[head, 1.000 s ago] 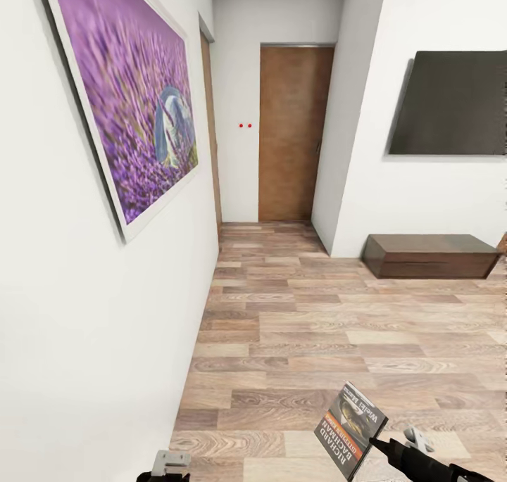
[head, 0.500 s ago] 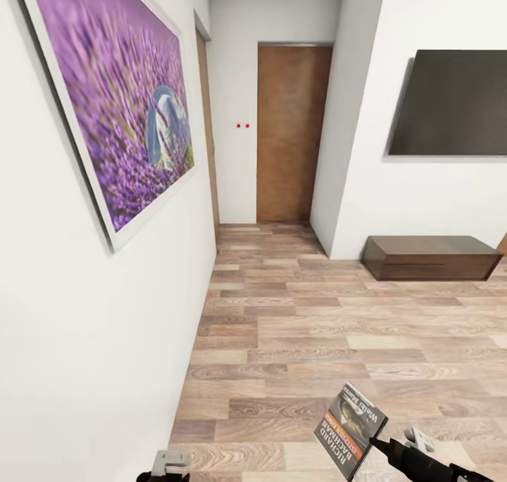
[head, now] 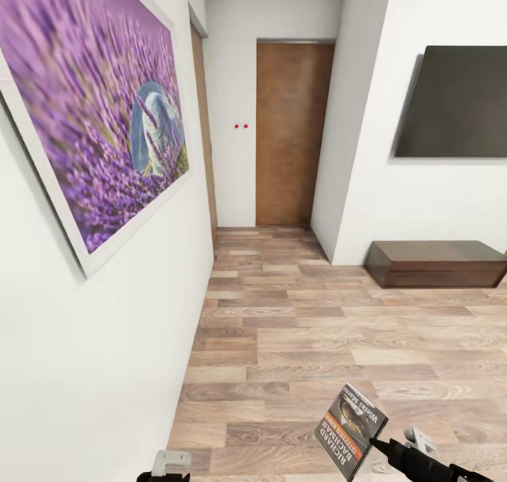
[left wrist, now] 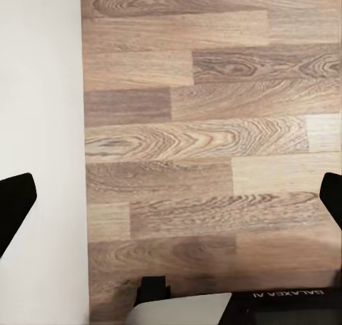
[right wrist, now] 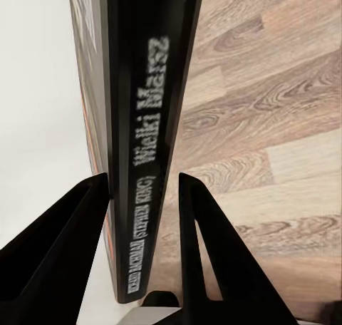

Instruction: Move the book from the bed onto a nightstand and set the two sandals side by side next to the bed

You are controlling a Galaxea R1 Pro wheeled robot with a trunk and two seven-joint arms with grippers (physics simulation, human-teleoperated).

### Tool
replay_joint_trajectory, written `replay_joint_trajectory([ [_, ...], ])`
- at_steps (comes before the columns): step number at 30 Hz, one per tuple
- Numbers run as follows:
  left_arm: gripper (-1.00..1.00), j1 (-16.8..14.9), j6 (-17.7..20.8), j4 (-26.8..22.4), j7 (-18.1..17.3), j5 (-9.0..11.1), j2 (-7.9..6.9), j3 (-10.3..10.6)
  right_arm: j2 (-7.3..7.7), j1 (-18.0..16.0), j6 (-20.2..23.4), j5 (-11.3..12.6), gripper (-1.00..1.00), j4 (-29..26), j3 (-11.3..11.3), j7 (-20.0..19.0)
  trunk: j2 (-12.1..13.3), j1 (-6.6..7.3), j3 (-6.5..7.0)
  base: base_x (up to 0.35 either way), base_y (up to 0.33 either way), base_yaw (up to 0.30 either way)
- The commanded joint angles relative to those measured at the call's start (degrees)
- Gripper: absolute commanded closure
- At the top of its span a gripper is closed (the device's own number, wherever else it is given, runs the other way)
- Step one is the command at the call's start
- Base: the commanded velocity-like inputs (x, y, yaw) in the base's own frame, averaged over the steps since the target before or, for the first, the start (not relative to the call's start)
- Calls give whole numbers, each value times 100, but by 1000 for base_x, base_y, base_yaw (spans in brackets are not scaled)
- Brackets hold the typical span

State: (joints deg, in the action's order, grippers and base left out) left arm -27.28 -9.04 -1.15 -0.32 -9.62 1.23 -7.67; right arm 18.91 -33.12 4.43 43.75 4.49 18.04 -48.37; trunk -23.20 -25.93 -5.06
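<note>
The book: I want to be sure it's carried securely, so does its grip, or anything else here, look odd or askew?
The book is clamped spine-up between the right gripper fingers, pinched near one end, so most of it sticks out unsupported and tilts in the head view. The left gripper is open over the wood floor. Nothing else stands out.

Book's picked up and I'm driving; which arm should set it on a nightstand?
Right. The right gripper is already shut on the book, spine between its fingers. The left gripper hangs open over bare floor.
</note>
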Motion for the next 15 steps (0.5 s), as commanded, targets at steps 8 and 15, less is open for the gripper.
replay_joint_trajectory([
  [8,-100,-5,-19,2,-3,-54,0,-48,-1,-12,48,64,100,17,10,-32,-12,-7,-12,331,0,-96],
  [15,-100,-5,-19,6,-3,-54,0,-48,-1,-12,46,64,100,17,10,-32,-12,-7,-12,331,0,-186],
])
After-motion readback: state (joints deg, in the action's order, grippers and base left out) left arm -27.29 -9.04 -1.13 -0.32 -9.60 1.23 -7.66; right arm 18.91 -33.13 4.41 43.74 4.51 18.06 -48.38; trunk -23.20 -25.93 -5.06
